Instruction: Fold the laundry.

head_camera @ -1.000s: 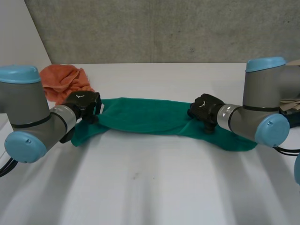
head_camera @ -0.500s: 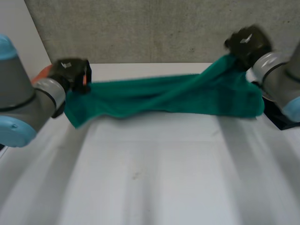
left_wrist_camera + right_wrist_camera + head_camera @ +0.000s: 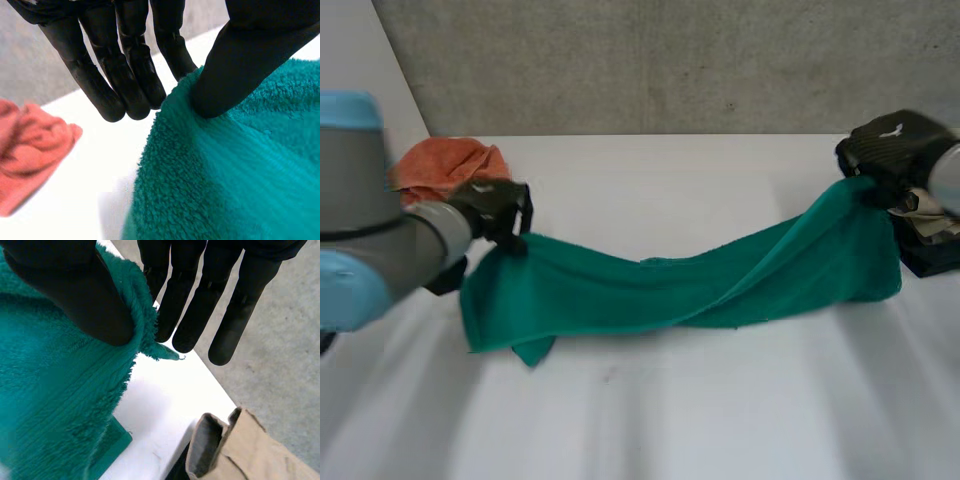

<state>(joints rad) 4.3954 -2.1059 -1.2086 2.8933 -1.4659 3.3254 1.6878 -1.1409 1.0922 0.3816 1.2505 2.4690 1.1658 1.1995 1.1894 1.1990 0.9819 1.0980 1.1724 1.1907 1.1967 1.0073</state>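
Both hands have come lower than they were half a second ago, and the green towel (image 3: 700, 285) has dropped with them. A second ago it lay flat in a strip. Now it hangs like a long hammock between the two hands.

The left hand (image 3: 495, 210) is at about 9 o'clock over the white counter (image 3: 670, 420). It pinches one end of the towel between its thumb and its straight fingers (image 3: 130, 75). The right hand (image 3: 890, 155) is out at about 2 o'clock, and it pinches the other end the same way. Both ends of the towel are held up in the air.

I think this is the step of stretching the towel out so it can be laid flat. Next, the hands need to keep their pinch, pull the towel smooth, and lay it down with no twist. Then one end can be brought over the other. The middle looks bunched and rolled, so it may need a shake.

An orange cloth (image 3: 450, 170) waits in a heap at 10 o'clock, just behind the left hand.

At 3 o'clock, by the counter's edge, is a dark box (image 3: 935, 255). Something tan (image 3: 250, 455) sits in or on it. I cannot tell what it is.
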